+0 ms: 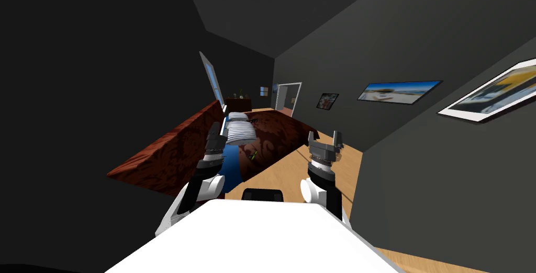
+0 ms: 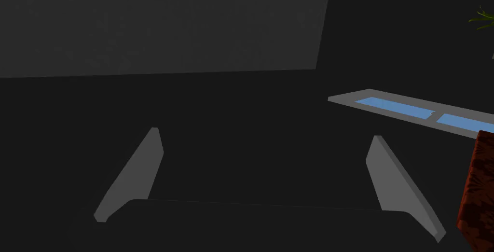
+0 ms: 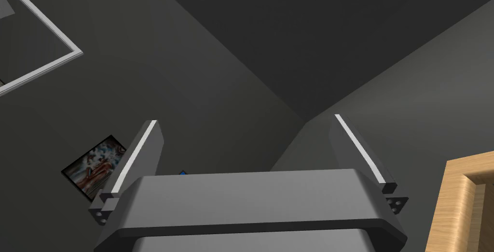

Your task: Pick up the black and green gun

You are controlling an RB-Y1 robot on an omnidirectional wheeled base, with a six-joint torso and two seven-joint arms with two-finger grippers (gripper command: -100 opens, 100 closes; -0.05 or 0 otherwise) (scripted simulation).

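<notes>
A small black and green gun [image 1: 254, 155] lies on a dark red patterned bed [image 1: 277, 134] ahead of me, near its front edge and just right of a blue strip. My left gripper [image 1: 215, 128] is raised over the bed's left part, beside the gun and apart from it; in its wrist view the fingers [image 2: 135, 172] stand wide open with nothing between them. My right gripper [image 1: 325, 138] hangs right of the bed over the wooden floor, also open and empty, its fingers [image 3: 140, 155] set far apart.
White pillows [image 1: 239, 128] and a blue cover [image 1: 230, 162] lie on the bed left of the gun. A reddish headboard panel [image 1: 167, 147] rises on the left. A dark wall with pictures [image 1: 398, 91] runs close on the right. A doorway [image 1: 288, 97] lies at the far end.
</notes>
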